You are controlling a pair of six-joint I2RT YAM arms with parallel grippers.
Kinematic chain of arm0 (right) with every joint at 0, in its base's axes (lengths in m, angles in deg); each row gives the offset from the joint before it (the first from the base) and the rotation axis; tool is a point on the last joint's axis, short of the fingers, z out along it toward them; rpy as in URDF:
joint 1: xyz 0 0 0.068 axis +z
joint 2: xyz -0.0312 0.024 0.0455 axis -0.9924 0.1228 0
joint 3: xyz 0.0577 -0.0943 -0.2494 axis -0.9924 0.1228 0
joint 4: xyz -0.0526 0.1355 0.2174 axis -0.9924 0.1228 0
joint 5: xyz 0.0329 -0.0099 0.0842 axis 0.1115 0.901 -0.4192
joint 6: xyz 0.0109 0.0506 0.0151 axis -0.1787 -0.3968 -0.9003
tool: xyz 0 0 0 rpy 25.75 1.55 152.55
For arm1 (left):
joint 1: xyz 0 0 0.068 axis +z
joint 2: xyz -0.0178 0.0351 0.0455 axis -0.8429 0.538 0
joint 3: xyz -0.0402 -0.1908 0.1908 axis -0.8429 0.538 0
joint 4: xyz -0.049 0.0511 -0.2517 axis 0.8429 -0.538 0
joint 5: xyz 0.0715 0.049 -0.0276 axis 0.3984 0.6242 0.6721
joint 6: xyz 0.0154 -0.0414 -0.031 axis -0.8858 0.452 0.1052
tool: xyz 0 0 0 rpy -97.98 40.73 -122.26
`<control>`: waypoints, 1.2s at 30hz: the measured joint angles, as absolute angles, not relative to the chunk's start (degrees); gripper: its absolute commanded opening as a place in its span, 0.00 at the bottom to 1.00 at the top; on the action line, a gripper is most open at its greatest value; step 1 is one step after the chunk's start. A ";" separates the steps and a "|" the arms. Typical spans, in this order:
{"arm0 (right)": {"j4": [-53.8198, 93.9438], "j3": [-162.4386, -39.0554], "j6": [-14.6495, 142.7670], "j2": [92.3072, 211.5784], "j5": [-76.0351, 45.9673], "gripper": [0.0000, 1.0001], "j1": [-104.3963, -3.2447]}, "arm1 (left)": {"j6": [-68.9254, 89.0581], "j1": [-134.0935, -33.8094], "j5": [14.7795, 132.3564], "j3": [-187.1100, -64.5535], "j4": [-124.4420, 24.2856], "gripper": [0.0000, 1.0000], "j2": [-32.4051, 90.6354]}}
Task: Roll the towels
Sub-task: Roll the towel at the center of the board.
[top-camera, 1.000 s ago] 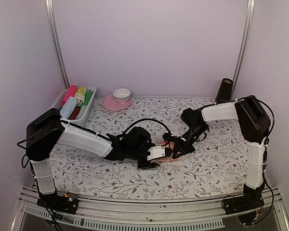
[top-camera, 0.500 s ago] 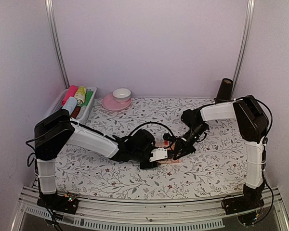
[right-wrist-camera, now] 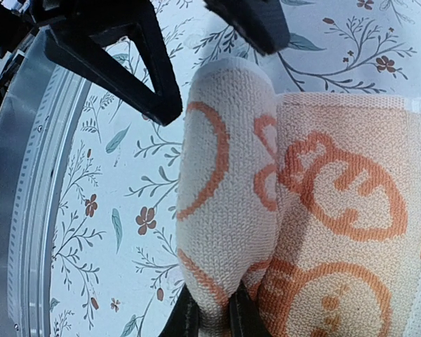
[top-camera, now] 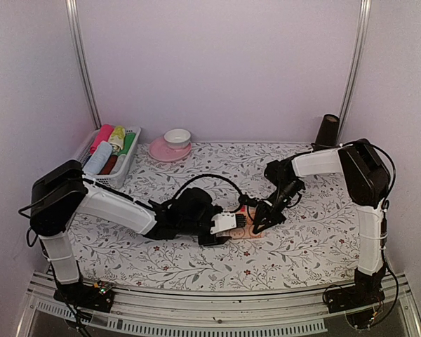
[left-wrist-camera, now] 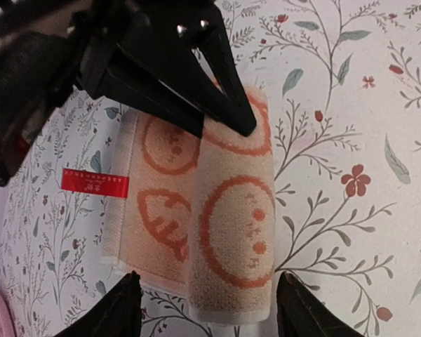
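Right pincer (right-wrist-camera: 214,317) pinched rolled end of peach towel (left-wrist-camera: 231,232); left pincer (left-wrist-camera: 209,298) spread astride it. Roll, seemingly loose, risked unfurling on release.

Floral-sheeted table (top-camera: 316,242), peach towel (left-wrist-camera: 228,239), basket (top-camera: 128,163), pink plate (top-camera: 158,151), dark cup (top-camera: 328,130)

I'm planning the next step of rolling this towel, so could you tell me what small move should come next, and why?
Probably close the left gripper on its end of the towel roll. The right gripper pinches only the opposite end, the left one hangs open over its end, and a flat strip with the red label is not yet rolled.
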State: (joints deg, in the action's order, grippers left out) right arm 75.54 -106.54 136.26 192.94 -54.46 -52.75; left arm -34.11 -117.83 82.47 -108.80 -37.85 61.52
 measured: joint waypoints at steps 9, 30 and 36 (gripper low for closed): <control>75.63 -106.61 136.21 193.03 -54.48 0.06 -52.91 | -35.80 -119.21 81.01 -109.52 -36.91 0.57 62.00; 76.20 -107.09 136.24 193.51 -54.51 0.13 -52.97 | -36.56 -120.30 86.85 -115.14 -37.92 0.15 70.59; 74.78 -105.56 136.70 191.33 -53.37 0.37 -53.45 | -35.14 -120.26 87.02 -117.80 -41.13 0.12 71.22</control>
